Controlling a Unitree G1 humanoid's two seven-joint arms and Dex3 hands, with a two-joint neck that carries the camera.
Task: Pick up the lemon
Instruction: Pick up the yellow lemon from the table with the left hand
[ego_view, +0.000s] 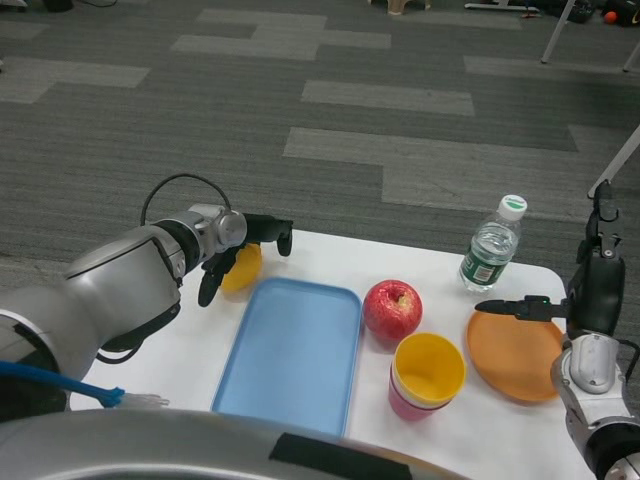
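Item 1, lemon (243, 268): yellow, at the far left corner of the white table (330, 262), just beside the upper left corner of the blue tray (290, 350). My left hand (238, 250) is open around it, fingers (270, 230) arched over its top and another reaching down its near side; it is still on the table.
Item 2, my right hand (590, 290): at the right edge, over the orange plate (510, 355), one finger (510, 307) stretched flat toward the left, nothing in its grasp.
Item 3, red apple (392, 310): right of the tray, touching the stacked cups (428, 375), yellow inside pink.
Item 4, water bottle (492, 247): upright, behind the plate, green label, white cap
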